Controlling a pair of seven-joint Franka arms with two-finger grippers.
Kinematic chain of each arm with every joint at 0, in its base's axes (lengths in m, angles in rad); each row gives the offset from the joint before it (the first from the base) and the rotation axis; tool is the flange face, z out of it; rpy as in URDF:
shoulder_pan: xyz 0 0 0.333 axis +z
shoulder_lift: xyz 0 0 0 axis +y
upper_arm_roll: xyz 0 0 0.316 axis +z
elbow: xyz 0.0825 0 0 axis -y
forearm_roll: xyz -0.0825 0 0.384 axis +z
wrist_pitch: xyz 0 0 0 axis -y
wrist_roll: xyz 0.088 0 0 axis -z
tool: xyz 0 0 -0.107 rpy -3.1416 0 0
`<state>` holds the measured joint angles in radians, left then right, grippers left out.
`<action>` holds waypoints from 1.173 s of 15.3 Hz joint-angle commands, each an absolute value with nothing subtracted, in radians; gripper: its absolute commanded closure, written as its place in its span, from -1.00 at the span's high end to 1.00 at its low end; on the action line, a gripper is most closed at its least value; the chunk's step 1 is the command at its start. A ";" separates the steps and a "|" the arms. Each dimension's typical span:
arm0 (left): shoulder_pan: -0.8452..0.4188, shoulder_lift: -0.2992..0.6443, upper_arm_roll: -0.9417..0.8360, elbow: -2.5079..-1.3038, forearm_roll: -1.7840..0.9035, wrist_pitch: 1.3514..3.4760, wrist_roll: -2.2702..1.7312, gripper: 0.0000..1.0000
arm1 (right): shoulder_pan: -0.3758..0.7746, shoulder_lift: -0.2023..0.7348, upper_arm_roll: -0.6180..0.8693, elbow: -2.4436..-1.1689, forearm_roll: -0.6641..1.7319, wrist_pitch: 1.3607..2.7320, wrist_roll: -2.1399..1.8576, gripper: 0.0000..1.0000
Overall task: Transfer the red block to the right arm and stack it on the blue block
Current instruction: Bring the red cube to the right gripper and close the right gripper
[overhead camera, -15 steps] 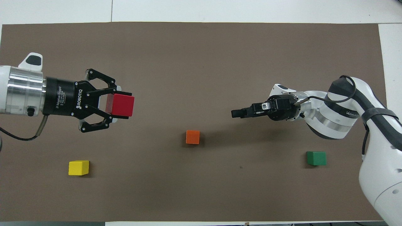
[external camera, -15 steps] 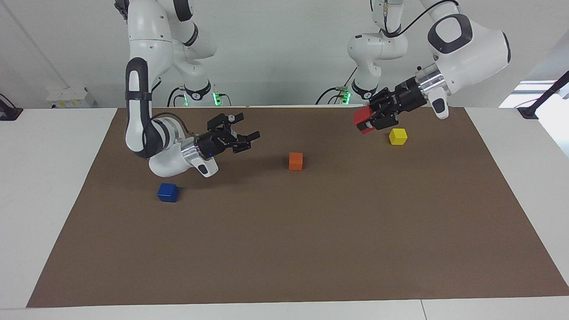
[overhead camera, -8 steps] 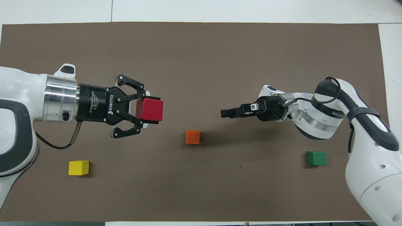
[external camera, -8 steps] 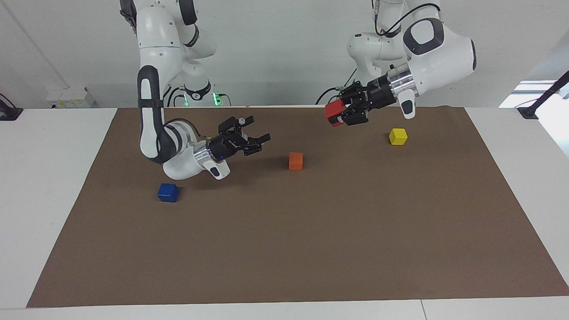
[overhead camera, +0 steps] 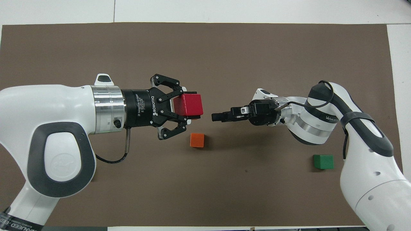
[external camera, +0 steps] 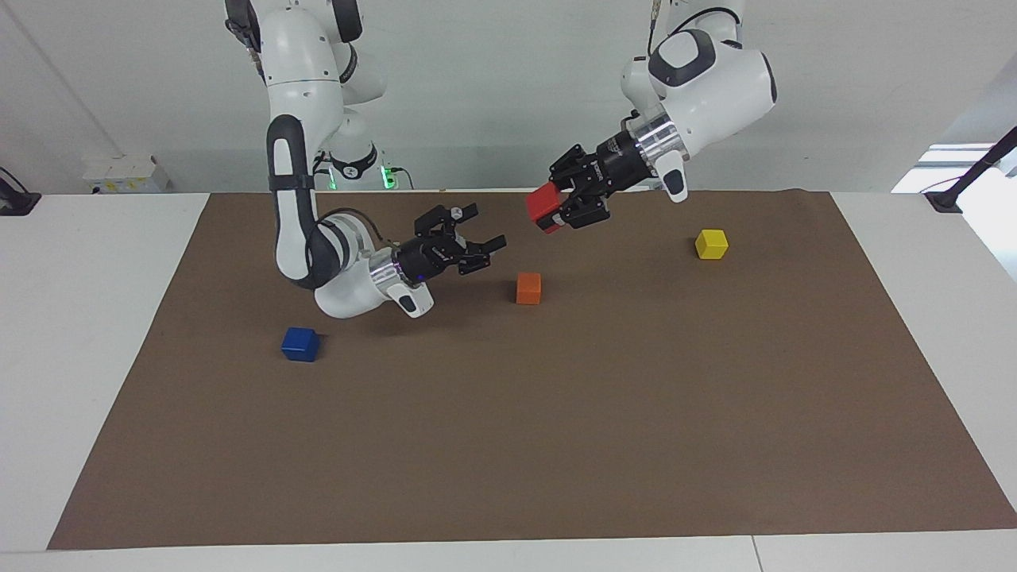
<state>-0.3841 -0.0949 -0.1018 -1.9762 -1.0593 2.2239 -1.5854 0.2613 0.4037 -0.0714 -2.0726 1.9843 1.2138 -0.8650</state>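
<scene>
Facing view, left gripper (external camera: pixel 551 213) pinching red block (external camera: pixel 542 204), right gripper (external camera: pixel 481 244) spread

Note that the left gripper (external camera: pixel 547 213) is raised, tilted downward and clamped on a small bright red matte cube (external camera: pixel 542 202). The right gripper (external camera: pixel 488 253), jaws spread, faces it, just apart.

A brown mat (external camera: pixel 556 445) is spread over the white table (external camera: pixel 79 318). On it, an orange cube (external camera: pixel 528 288) is placed near the middle. A yellow cube (external camera: pixel 711 244) is seen toward the left arm's end, and a green cube (overhead camera: pixel 323 161) toward the right arm's end.
</scene>
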 commanded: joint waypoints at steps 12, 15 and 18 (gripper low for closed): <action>-0.506 -0.100 -0.087 -2.072 -1.109 2.427 -1.667 -1.00 | 0.327 0.413 -0.067 -2.063 2.066 1.285 -0.916 1.00; -0.518 -0.095 -0.087 -2.072 -1.109 2.450 -1.661 -1.00 | 0.328 0.411 -0.067 -2.063 2.068 1.298 -0.922 1.00; -0.522 -0.092 -0.087 -2.074 -1.109 2.456 -1.646 -1.00 | 0.351 0.411 -0.067 -2.065 2.094 1.308 -0.928 1.00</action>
